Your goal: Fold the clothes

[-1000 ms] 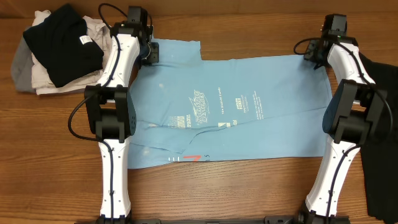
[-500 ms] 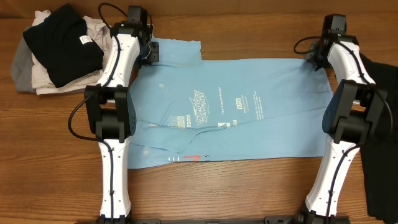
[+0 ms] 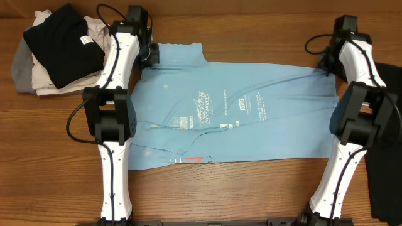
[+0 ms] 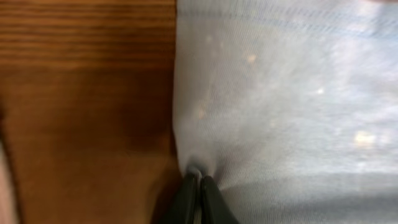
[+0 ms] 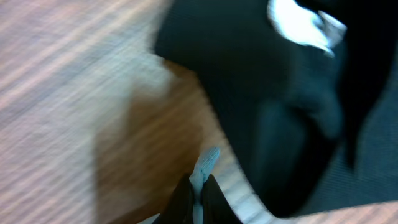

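We note left gripper (image 4: pixel 198 182) and right gripper (image 5: pixel 198 185) each clamped on the blue T-shirt (image 3: pixel 251 125), near the worktop's (image 3: pixel 251 194) far edge.

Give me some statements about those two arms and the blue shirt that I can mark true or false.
1. The left pincer is shut on an edge of the light blue T-shirt. True.
2. The right pincer hangs open above the shirt. False: it is shut on a bit of the blue cloth.
3. The T-shirt is folded into a small square. False: it lies spread out across the wooden table.
4. A pile of clothes with a black garment on top sits at the table's far left corner. True.
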Robot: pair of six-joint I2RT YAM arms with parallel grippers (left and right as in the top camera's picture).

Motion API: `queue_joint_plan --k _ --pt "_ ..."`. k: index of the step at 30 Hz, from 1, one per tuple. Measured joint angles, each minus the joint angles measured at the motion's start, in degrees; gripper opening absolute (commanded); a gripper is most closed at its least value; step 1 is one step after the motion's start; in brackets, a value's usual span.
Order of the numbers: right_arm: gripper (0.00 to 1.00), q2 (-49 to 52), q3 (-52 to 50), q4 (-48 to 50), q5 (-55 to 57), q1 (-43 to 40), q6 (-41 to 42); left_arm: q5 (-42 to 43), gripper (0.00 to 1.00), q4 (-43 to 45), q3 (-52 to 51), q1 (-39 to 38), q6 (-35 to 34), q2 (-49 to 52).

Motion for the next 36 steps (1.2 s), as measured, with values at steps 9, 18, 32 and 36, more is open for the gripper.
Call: queue_joint_plan --k 9,18,32,36 --pt "0.04 -0.35 0.02 -3.15 -0.20 -0.92 3.15 -0.48 0.04 -6.08 0.02 0.63 -1.36 -6.78" --pt "0.04 -5.07 0.02 -7.45 -0.28 -0.94 6.80 -0.92 0.04 -12.33 0.02 2.08 -4.24 -7.23" --pt "0.04 -9.70 0.07 -14.93 -0.96 -1.05 12.46 -1.57 0.04 -27.80 0.02 3.63 -6.34 -7.30" --pt "0.04 -10.01 0.11 -17.11 -1.07 -1.07 14.47 -1.70 0.04 -31.74 0.02 3.67 -6.38 -7.30"
